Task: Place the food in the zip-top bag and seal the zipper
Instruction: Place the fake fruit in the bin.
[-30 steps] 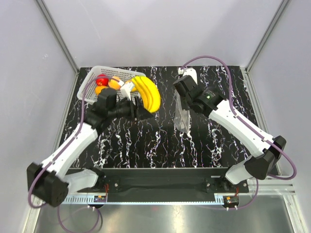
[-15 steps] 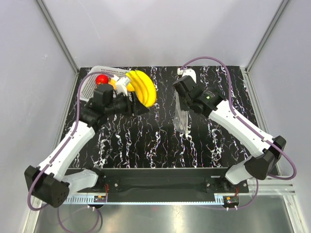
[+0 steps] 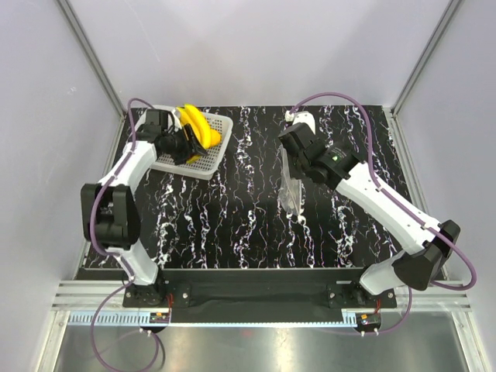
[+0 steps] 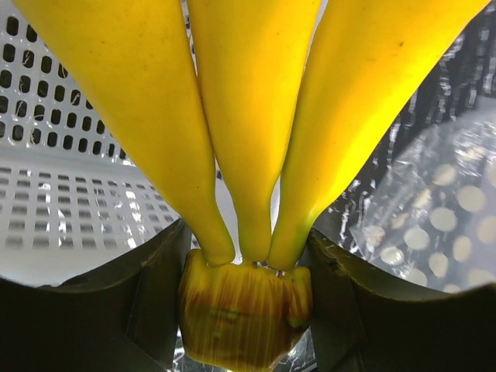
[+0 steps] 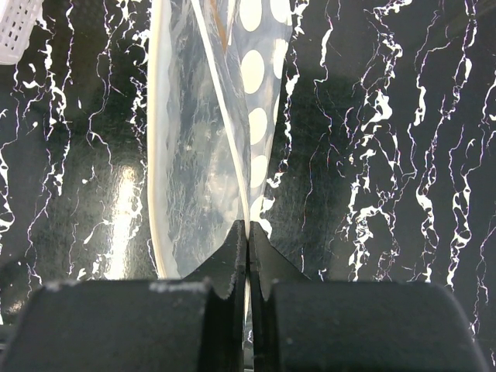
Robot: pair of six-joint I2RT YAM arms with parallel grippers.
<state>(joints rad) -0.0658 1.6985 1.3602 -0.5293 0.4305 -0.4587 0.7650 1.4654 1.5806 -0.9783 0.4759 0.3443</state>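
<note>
Yellow bananas [image 3: 198,125] hang over the basket [image 3: 208,164] at far left, stem clamped in the left gripper [image 4: 246,306]. The bag [image 3: 293,186] stands on edge well to their right, long axis near-far, pinched by the right gripper's [image 5: 248,232] closed jaws. Only the right wrist view shows its layers barely parted.

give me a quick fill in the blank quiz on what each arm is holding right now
1. The left gripper is clamped on the bananas at their ____.
2. The right gripper is pinched shut on the clear, dotted ____.
3. In the top view, the bananas are over the white perforated ____.
Missing words: stem; bag; basket.
</note>
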